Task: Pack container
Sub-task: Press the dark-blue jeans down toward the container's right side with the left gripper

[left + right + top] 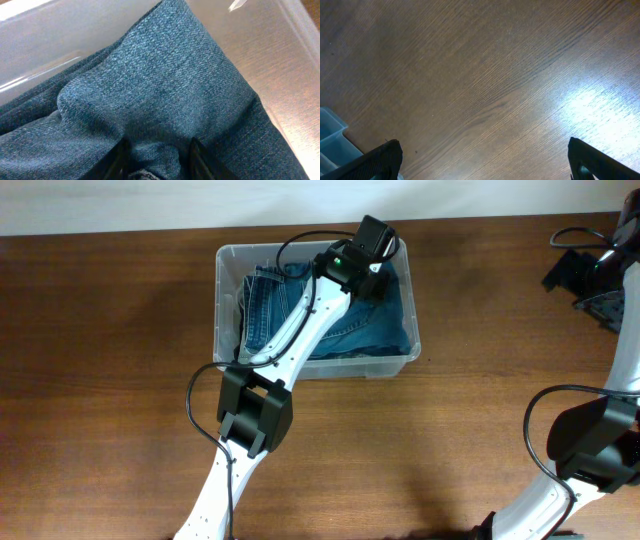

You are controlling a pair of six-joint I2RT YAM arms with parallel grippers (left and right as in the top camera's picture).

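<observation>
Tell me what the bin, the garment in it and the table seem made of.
Container: translucent plastic, smooth and slightly glossy; the contents show through its walls.
Garment: blue denim, matte, with a visible twill weave and soft folds.
Table: wood or wood-look laminate, semi-gloss; grain lines and a light glare show, but which one cannot be told.

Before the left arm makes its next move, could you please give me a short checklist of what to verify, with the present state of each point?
1. Jeans inside the container: ok, no fabric over the visible rim.
2. Left tool holds the denim: ok, shut on a fold.
3. Right tool away from the container: ok, open over bare table.
4. Jeans lying flat: not ok, bunched near the left tool.
5. What lies under the jeans: cannot tell, hidden.
</observation>
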